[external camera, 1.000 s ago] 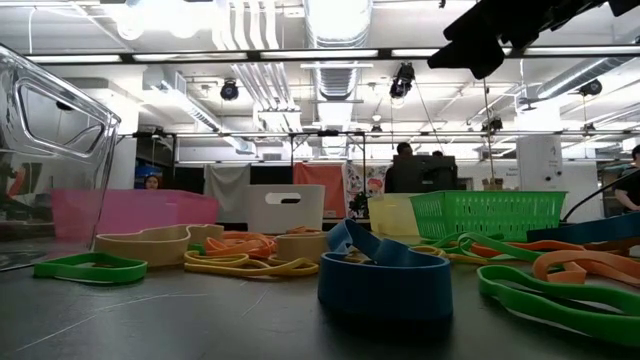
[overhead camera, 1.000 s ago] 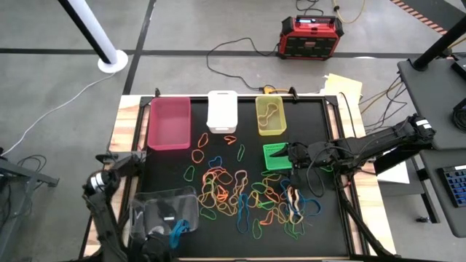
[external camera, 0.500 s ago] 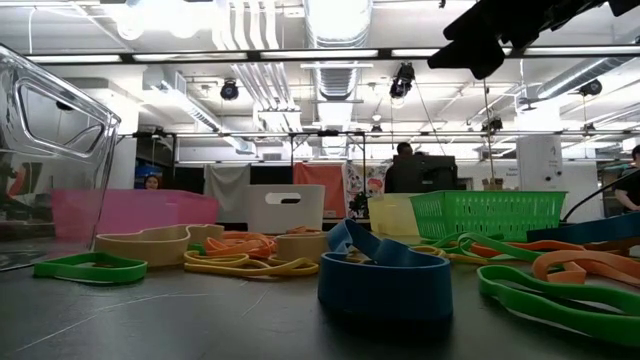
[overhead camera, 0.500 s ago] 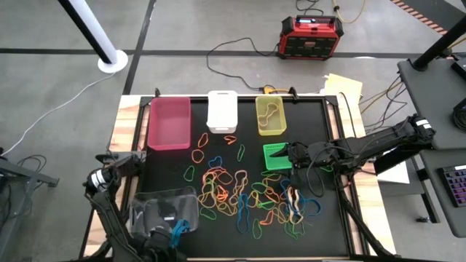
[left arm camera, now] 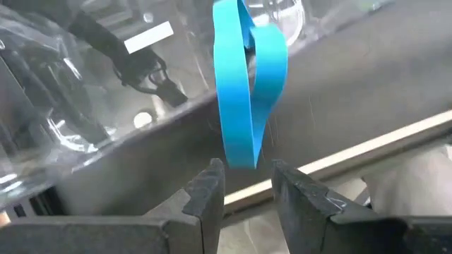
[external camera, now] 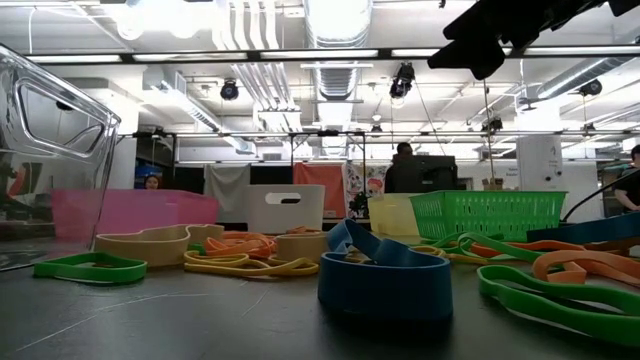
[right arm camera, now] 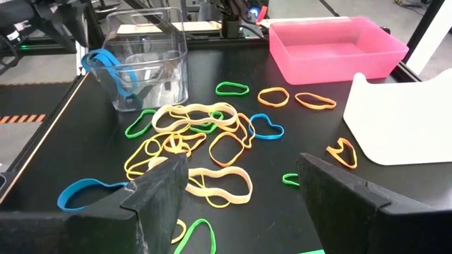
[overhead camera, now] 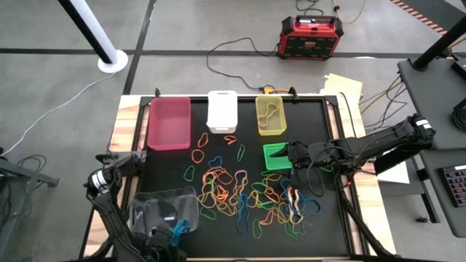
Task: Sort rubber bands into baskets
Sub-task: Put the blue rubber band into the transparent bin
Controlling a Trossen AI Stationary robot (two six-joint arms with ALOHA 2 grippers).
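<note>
Many coloured rubber bands (overhead camera: 247, 196) lie loose in the middle of the black mat. At the far edge stand the pink (overhead camera: 169, 122), white (overhead camera: 222, 110) and yellow (overhead camera: 270, 115) baskets. The green mesh basket (overhead camera: 276, 156) sits right of centre and the clear basket (overhead camera: 164, 211) at the near left. A blue band (left arm camera: 247, 85) hangs over the clear basket's rim (right arm camera: 106, 67). My left gripper (left arm camera: 248, 176) points down at that basket, its fingers apart on either side of the band's end. My right gripper (overhead camera: 290, 154) hovers open beside the green basket. My left gripper has its fingertips (left arm camera: 215, 176) on either side of the blue band's end (left arm camera: 244, 161). A gap shows between the two fingers. I cannot tell whether either finger touches the band.
The yellow basket holds a tan band (overhead camera: 269, 113). A red-black box (overhead camera: 309, 36) and cables lie on the floor beyond the table's far edge. Bare mat shows between the pile and the pink basket (overhead camera: 164, 164).
My left gripper has sunk a little toward the clear basket, tipping steeper. The blue band stays at the basket's rim.
</note>
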